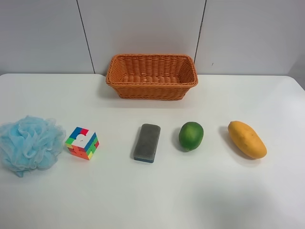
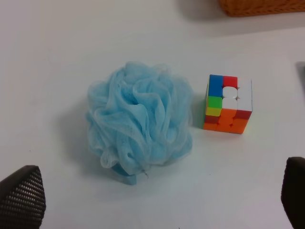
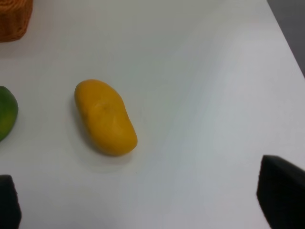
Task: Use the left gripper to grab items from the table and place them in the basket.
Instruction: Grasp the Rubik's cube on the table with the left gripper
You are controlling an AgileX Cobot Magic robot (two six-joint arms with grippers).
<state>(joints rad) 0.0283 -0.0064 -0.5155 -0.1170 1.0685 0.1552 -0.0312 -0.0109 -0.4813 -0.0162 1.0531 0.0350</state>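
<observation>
Five items lie in a row on the white table (image 1: 152,200): a light-blue bath pouf (image 1: 29,142), a multicoloured puzzle cube (image 1: 82,142), a grey eraser block (image 1: 147,142), a round green fruit (image 1: 191,135) and a yellow-orange mango (image 1: 246,139). The orange wicker basket (image 1: 151,76) stands empty at the back. No arm shows in the exterior high view. My left gripper (image 2: 157,200) is open and empty, hovering over the pouf (image 2: 138,126) and cube (image 2: 228,103). My right gripper (image 3: 145,200) is open and empty, above the table near the mango (image 3: 105,117).
A grey panelled wall (image 1: 143,28) rises behind the basket. The table's side edge (image 3: 286,43) runs past the mango in the right wrist view. The basket's corner (image 3: 14,19) and the green fruit (image 3: 6,112) show there too.
</observation>
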